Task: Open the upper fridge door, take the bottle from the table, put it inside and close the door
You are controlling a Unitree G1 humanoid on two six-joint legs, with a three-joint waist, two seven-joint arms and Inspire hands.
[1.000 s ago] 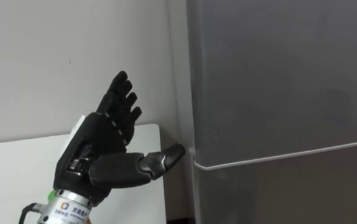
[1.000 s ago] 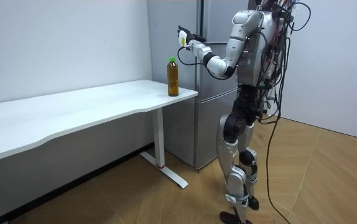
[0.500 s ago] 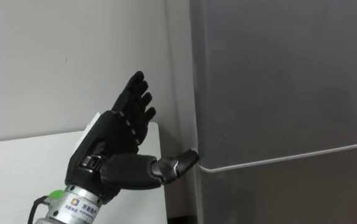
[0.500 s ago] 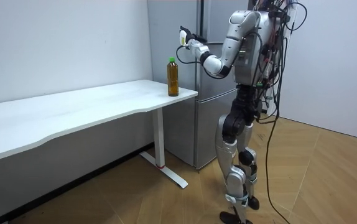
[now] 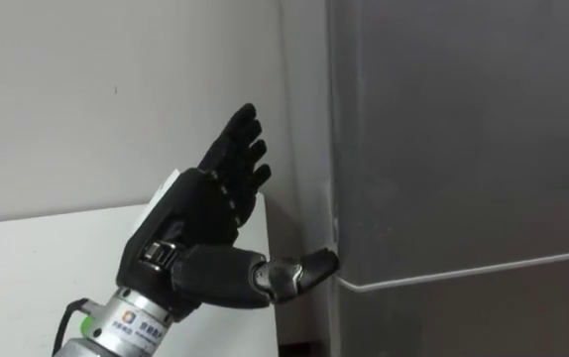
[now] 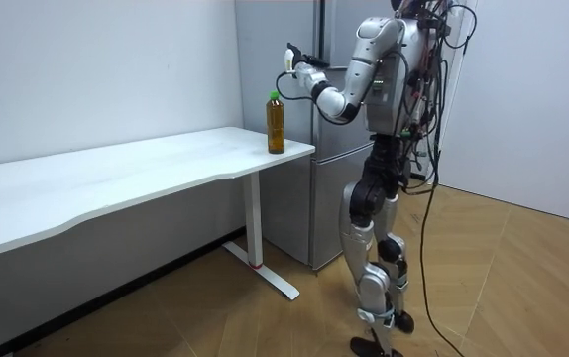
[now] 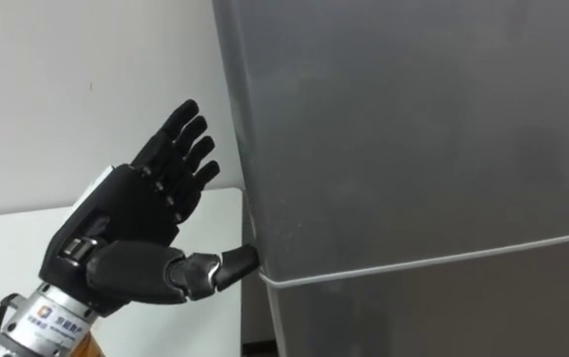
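1. One part of the fridge (image 5: 463, 129) shows in the eye views: its grey front and left edge. Its top, right side and foot are cut off.
2. A pale seam (image 5: 463, 270) runs across that front and parts the upper door from the lower door (image 5: 483, 322). No handle can be made out on either.
3. The left forearm is cut off at the lower edge of both eye views. It covers much of the white table (image 5: 27, 268) behind it.
4. In the room view the bottle (image 6: 276, 123) stands upright on the table corner nearest the fridge, green cap on, brown liquid inside. It stands apart from the hand, which is above it and nearer the fridge.
5. The left hand (image 5: 200, 233) is raised beside the fridge's left edge and holds nothing. Its fingers (image 5: 240, 149) are straight, close together and pointing up along the wall.
6. Its thumb (image 5: 309, 268) is stretched out sideways, and the tip touches the fridge's left edge just at the seam. Whether the tip reaches into the gap or only rests against it cannot be told.
7. In the room view the robot stands upright on the wooden floor (image 6: 522, 268), close before the fridge, with that arm raised to shoulder height.
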